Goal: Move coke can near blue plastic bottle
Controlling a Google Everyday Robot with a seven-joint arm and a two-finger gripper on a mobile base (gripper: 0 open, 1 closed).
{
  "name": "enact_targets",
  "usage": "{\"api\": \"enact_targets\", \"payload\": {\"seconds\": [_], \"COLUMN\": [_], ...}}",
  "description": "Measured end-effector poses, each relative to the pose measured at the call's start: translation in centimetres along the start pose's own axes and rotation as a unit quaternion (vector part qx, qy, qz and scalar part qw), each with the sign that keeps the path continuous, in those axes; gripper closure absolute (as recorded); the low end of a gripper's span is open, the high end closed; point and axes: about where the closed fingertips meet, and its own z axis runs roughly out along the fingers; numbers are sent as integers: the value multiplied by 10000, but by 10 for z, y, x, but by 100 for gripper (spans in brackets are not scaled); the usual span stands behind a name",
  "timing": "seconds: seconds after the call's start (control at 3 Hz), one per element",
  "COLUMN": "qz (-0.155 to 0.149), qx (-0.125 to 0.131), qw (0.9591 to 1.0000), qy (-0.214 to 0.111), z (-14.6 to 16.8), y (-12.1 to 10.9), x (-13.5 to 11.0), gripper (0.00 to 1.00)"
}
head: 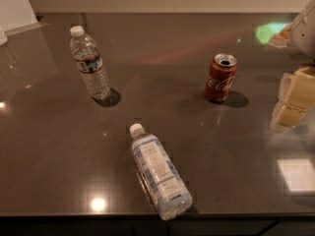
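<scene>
While coke can (221, 77) stands upright on surface (59, 171), blue plastic bottle (158, 171) lies flat nr front edge; tool (293, 100) far right, spread open.

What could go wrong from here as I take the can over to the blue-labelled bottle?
The gripper sits at the right edge, apart from the can. The can stands with its top open, so a tilted grasp might spill. The blue-labelled bottle lies on its side near the front edge of the counter; a nudge could send it off. The other bottle, upright at the back left, could be mistaken for the target.
</scene>
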Motion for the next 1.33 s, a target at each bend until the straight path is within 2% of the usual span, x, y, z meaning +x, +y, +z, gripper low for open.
{"api": "enact_targets", "payload": {"seconds": [0.67,1.33], "qz": [41,200], "qx": [-69,9], "qw": [9999,9982], "qy": [-82,-558], "z": [3,33], "y": [-4,-43], "x": [-1,-3], "gripper": [0,0]}}
